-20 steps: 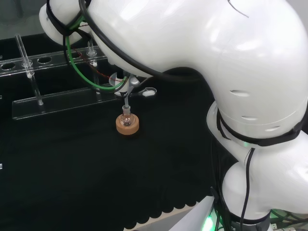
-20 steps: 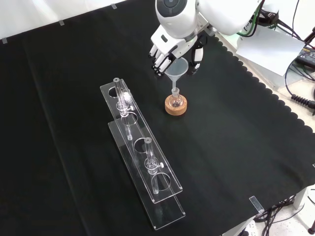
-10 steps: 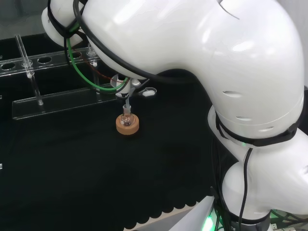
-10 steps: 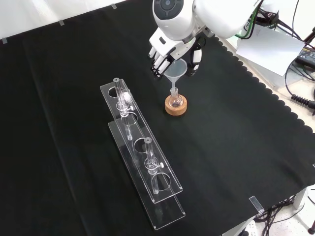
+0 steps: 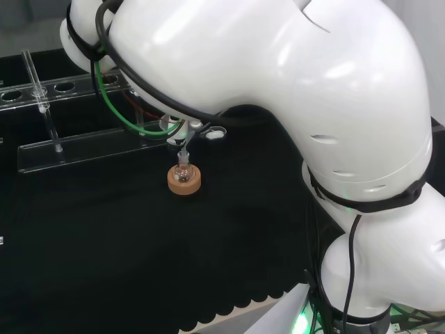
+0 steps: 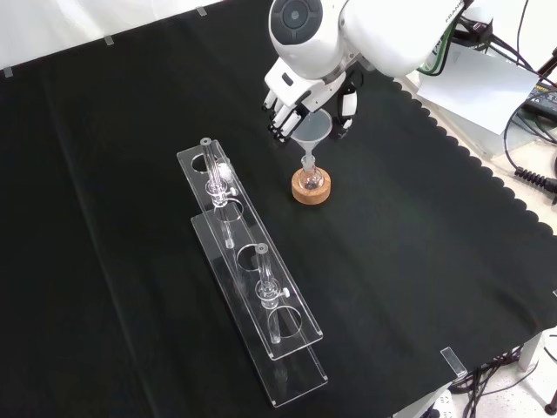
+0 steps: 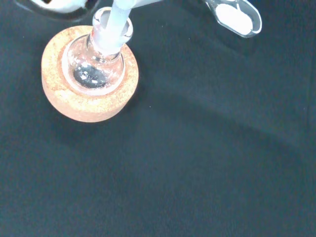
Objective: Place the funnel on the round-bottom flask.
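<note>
In the front view the hand grips the funnel by its cone, fingers curled round it. The funnel's stem sits in the neck of the round-bottom flask, upright on its cork ring, right of the clear rack.

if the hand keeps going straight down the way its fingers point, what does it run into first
Probably the round-bottom flask on the cork ring, the held funnel's stem already in its neck. Depth is hard to judge.

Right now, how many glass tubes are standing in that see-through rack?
2. In the front view, one test tube stands near the far end of the clear rack, and the other test tube stands nearer the camera. The remaining holes look empty, though clear glass is hard to see.
</note>
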{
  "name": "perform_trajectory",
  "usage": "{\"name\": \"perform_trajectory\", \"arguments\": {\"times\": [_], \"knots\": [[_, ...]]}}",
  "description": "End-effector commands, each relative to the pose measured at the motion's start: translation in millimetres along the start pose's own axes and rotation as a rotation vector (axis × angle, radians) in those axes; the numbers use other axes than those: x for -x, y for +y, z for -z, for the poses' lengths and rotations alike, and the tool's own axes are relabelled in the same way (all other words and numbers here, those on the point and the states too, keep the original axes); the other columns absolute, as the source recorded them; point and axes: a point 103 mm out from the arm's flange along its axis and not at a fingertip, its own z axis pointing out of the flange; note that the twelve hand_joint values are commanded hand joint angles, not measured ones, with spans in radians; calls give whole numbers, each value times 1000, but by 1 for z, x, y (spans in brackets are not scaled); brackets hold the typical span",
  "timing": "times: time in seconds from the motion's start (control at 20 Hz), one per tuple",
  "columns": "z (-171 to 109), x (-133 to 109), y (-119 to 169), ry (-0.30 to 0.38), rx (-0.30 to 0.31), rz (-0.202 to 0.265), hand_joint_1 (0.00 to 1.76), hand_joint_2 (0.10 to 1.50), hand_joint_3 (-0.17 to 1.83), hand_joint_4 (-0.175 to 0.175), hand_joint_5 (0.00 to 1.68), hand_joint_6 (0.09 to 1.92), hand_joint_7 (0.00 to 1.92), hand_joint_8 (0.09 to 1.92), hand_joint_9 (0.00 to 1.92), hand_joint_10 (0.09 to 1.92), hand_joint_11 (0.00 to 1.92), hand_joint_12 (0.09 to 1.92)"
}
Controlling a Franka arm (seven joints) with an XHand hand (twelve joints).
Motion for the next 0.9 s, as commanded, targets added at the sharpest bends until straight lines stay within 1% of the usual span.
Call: {"name": "perform_trajectory", "arguments": {"times": [0.05,0.7,0.9], "knots": [[-2,-1,1,3,-7,-3,887,814,654,-33,759,704,613,672,975,391,695,1151],[-8,-9,4,-3,-16,-1,884,814,653,-40,730,701,586,669,956,388,690,1150],[-8,-8,4,2,-14,-1,881,814,653,-43,716,701,573,670,946,387,686,1150]]}}
